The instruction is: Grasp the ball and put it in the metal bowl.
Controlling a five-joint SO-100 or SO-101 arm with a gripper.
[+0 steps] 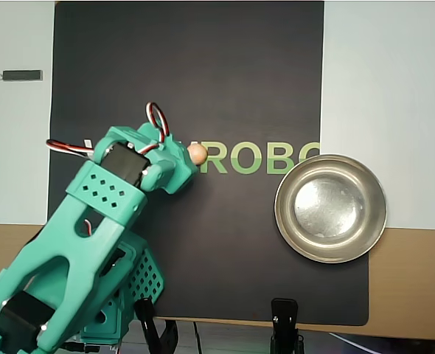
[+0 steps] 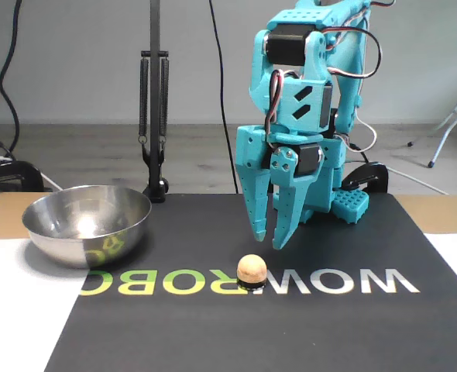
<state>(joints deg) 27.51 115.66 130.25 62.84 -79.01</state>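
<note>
The small peach-orange ball (image 2: 252, 269) rests on the black mat among the green letters, also seen in the overhead view as the ball (image 1: 196, 153). My teal gripper (image 2: 268, 239) hangs just above and slightly behind it, pointing down, fingers a little apart with nothing between them. From overhead the wrist body covers the fingers, and the gripper (image 1: 182, 165) sits right beside the ball's left edge. The metal bowl (image 2: 73, 240) stands empty at the left of the fixed view. In the overhead view the bowl (image 1: 285, 225) lies at the mat's right edge.
The black mat (image 1: 203, 66) carries green lettering (image 1: 262, 157). A black clamp stand (image 2: 154, 116) rises behind the bowl. My arm's base (image 1: 122, 295) fills the lower left overhead. A small dark bar (image 1: 21, 75) lies on the white surface at far left.
</note>
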